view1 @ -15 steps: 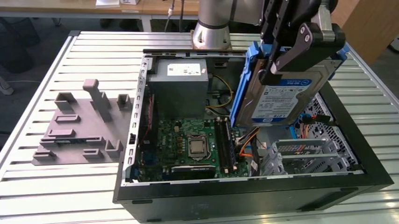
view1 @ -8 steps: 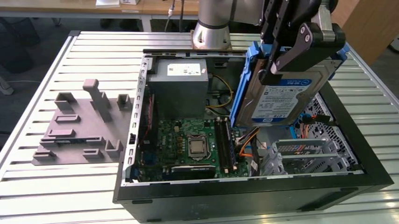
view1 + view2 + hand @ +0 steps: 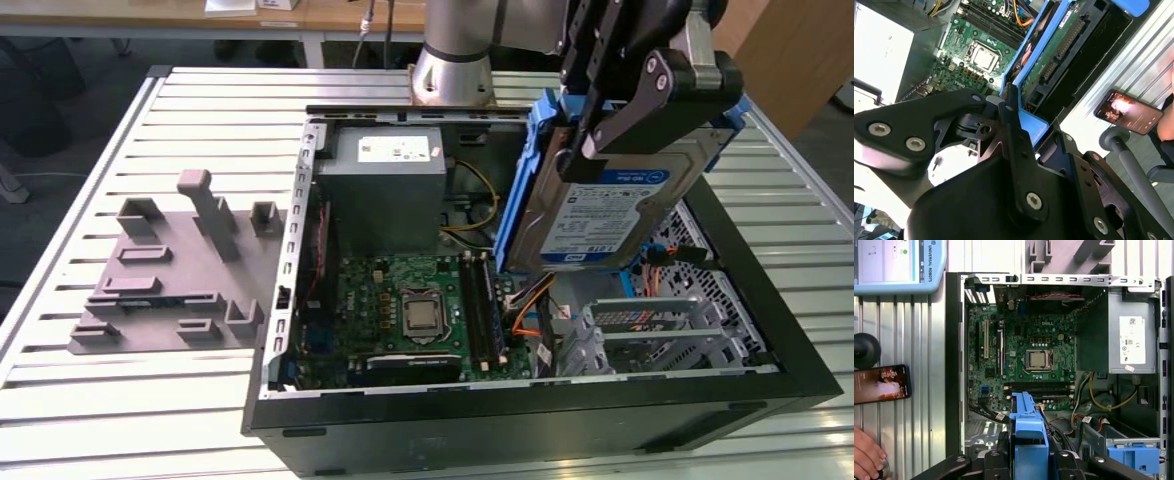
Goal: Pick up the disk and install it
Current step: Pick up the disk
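A slatted metal table point(image 3: 80, 400) carries a black computer case point(image 3: 534, 425), lying on its side with the panel off. The base of the robot arm point(image 3: 454, 60) stands just behind it. On the table at the exterior view's left of the case sits a grey fixture point(image 3: 174, 270) with upright posts.

Inside the case, a grey power supply box point(image 3: 387, 190) lies at the end nearest the arm's base. A green motherboard point(image 3: 400, 310) lies beside it.

The disk point(image 3: 614, 210) hangs in the air over the side of the case at the exterior view's right. It stands on edge and is slightly tilted, with its white-and-blue label facing the exterior camera. Its lower edge sits above orange cables and a silver drive cage point(image 3: 654, 335), touching neither.

The end effector point(image 3: 583, 150) is clamped on the disk's upper part. Its dark fingers point(image 3: 1009, 130) press against the blue carrier point(image 3: 1029, 440) from either side. The second wrist view shows the disk's green circuit-board underside point(image 3: 1054, 55).

In the first wrist view, a blue-rimmed control screen point(image 3: 899, 270) and a lit phone point(image 3: 879, 384) lie on the table outside the case. A person's hand point(image 3: 866, 457) is near the phone. At the middle of the motherboard sits the square processor point(image 3: 422, 316).
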`<state>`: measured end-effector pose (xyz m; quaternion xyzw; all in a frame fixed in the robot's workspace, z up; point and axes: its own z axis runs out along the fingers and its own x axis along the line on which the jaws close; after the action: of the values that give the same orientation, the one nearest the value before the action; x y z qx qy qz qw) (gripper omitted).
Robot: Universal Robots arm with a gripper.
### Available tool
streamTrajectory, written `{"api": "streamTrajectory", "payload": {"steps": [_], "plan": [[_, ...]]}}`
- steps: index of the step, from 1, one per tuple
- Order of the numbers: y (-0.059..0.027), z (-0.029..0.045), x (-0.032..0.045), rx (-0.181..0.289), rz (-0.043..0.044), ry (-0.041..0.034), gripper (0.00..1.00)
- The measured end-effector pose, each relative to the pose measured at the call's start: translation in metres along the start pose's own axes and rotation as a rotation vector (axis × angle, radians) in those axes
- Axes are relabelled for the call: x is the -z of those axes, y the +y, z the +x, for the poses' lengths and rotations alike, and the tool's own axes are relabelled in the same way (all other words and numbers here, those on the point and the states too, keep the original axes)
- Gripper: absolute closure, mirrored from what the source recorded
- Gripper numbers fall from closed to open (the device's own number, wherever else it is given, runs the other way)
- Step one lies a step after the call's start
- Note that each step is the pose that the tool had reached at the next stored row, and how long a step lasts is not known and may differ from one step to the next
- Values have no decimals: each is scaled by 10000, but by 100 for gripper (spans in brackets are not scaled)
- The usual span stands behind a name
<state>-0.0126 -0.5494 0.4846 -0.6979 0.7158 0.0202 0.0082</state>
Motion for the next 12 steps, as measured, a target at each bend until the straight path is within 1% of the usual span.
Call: {"api": "streamTrajectory", "payload": {"steps": [4, 6, 12], "plan": [[-77, -1, -6, 0, 0, -1, 64], [-95, 7, -17, 0, -1, 3, 64], [-129, 104, -67, 0, -1, -1, 64]]}}
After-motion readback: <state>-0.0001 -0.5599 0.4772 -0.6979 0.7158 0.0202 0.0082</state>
